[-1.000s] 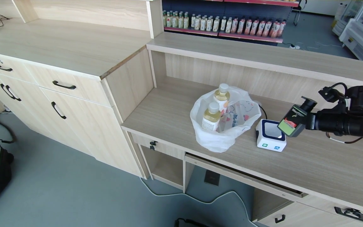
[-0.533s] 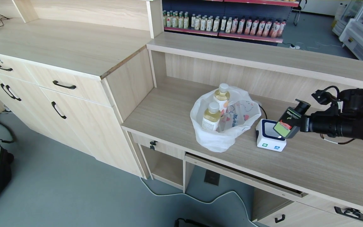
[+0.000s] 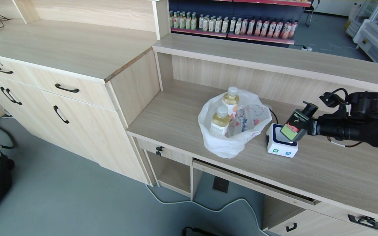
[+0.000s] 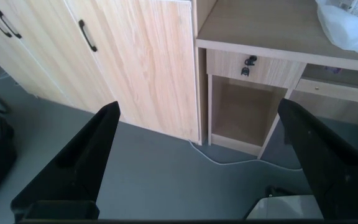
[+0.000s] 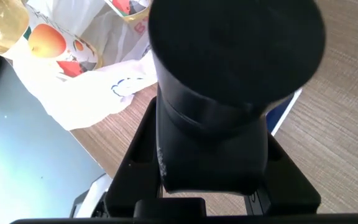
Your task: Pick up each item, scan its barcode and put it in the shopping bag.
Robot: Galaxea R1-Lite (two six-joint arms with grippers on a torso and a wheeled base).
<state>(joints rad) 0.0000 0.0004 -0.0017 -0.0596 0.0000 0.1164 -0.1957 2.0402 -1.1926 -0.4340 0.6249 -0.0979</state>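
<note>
The right tool is gripping a small dark bottle by its sides, closed tight on it. The bottle is hanging just above the white scanner, over the scanner's far right part and apart from it. Its long axis is lying tilted. The black cap is pointing up and away toward the back of the table, while the green and red lower end is facing down and forward, toward the scanner's window. Whether it is the base or a side label that is facing the window is hard to tell from this angle.

The shopping bag is standing open on the table just to the left of the scanner. Two pale drink bottles are standing upright inside it, caps up.

The left tool is held back from the table, pointing nearly level, with its fingers spread wide and holding nothing.
</note>
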